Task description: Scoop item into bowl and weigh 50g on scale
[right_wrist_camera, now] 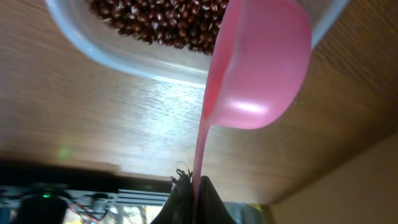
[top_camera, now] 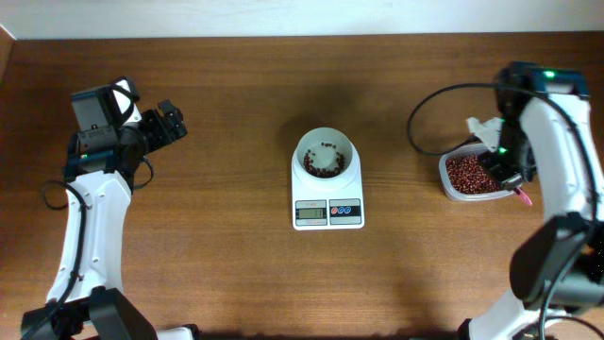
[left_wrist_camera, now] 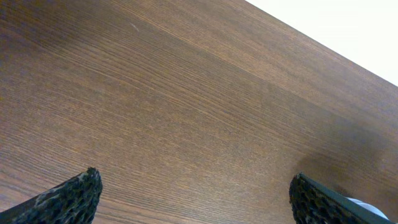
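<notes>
The white bowl (top_camera: 326, 156) stands on the small white scale (top_camera: 327, 212) at the table's middle, with a little heap of red-brown beans (top_camera: 324, 161) inside. More beans (top_camera: 467, 174) (right_wrist_camera: 161, 22) fill a clear plastic tub (top_camera: 445, 175) (right_wrist_camera: 112, 53) at the right. My right gripper (top_camera: 503, 170) (right_wrist_camera: 198, 186) is shut on the handle of a pink scoop (right_wrist_camera: 258, 68), whose cup hangs over the tub's edge. My left gripper (top_camera: 172, 121) (left_wrist_camera: 193, 199) is open and empty, over bare wood at the far left.
The table's far edge meets a white wall (top_camera: 283, 17). A cable (top_camera: 429, 109) loops beside the right arm. The right arm's base and frame (right_wrist_camera: 74, 196) lie at the table's near edge.
</notes>
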Action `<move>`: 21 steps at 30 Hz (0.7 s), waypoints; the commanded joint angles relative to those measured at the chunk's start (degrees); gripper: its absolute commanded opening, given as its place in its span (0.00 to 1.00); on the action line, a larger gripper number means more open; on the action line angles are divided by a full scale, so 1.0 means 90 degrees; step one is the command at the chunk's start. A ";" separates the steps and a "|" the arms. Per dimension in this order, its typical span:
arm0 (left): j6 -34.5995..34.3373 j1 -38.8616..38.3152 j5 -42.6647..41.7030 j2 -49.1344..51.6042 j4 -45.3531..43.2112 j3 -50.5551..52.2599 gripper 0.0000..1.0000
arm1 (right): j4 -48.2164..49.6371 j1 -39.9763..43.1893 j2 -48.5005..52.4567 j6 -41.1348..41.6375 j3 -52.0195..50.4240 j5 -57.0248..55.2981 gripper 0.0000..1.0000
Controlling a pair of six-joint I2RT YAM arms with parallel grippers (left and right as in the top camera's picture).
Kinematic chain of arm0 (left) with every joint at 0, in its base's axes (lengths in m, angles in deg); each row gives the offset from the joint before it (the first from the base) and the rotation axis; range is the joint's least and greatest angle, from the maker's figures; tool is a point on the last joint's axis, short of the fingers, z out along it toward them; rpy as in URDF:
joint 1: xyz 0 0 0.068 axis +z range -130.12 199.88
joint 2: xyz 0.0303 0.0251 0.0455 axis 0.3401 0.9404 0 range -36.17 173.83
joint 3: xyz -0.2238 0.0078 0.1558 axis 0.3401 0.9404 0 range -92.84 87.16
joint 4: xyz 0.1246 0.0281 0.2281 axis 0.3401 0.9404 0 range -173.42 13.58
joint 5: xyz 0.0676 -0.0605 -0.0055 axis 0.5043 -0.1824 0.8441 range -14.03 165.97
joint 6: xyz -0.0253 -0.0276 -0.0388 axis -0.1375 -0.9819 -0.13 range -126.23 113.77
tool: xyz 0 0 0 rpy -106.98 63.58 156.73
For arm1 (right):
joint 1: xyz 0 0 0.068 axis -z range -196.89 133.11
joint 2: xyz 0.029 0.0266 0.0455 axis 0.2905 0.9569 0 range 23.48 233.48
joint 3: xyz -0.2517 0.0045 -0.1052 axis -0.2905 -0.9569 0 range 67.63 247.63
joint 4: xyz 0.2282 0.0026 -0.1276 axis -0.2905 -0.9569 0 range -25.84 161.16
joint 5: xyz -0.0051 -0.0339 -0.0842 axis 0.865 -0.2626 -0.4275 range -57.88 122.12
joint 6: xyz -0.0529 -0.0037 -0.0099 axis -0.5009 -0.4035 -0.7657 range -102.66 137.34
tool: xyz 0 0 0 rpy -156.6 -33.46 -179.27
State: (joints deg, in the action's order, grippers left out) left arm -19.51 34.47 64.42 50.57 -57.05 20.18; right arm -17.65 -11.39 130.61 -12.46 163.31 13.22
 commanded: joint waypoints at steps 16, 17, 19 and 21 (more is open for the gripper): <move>-0.0061 0.0022 0.0049 0.0017 -0.0010 -0.0087 0.99 | 0.1486 0.0238 0.0937 -0.0335 -0.0493 -0.0512 0.04; -0.0061 0.0022 0.0049 0.0017 -0.0010 -0.0087 0.99 | 0.1545 0.0274 0.0937 -0.0335 -0.0493 -0.0345 0.04; -0.0061 0.0022 0.0049 0.0017 -0.0010 -0.0087 0.99 | 0.1625 0.0272 0.0937 -0.0335 -0.0546 0.0085 0.04; -0.0063 0.0022 0.0049 0.0017 -0.0012 -0.0087 0.99 | 0.1814 0.0272 0.0937 -0.0338 -0.0729 0.0199 0.04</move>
State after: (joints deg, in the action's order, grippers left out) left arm -19.51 34.47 64.42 50.57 -57.05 20.18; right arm -2.57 -8.88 138.59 -15.65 158.87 11.60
